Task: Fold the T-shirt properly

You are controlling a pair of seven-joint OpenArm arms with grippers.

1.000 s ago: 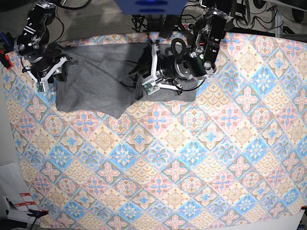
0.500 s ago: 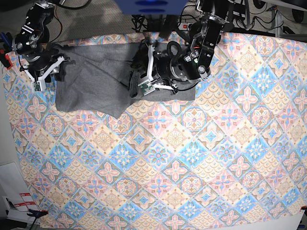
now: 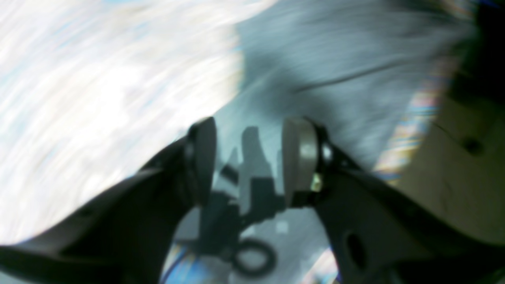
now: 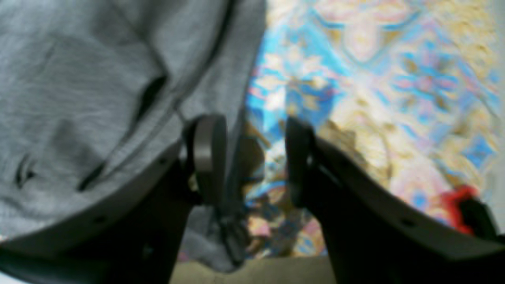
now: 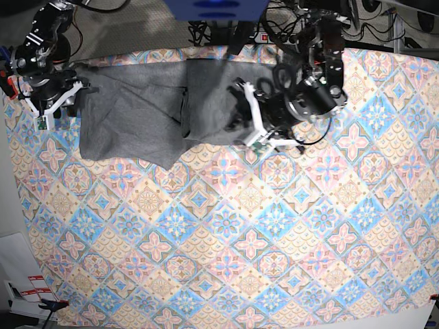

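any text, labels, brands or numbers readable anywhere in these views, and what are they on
None can be read.
White card with red marks at the base view's bottom left corner: too small and blurred to read.
T-shirt: plain grey, no print or logo visible.
Patterned cloth: decorative tiles only, no lettering.
Left gripper and right gripper: no markings legible; both wrist views are blurred.

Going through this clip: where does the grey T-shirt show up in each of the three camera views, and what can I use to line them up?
Base: the T-shirt lies top left on the patterned cloth.
Left wrist: blurred grey, upper centre-right, beyond the fingers.
Right wrist: fills the left half, ending at the fingers.
Shared landmark: the shirt's edge against the patterned cloth.
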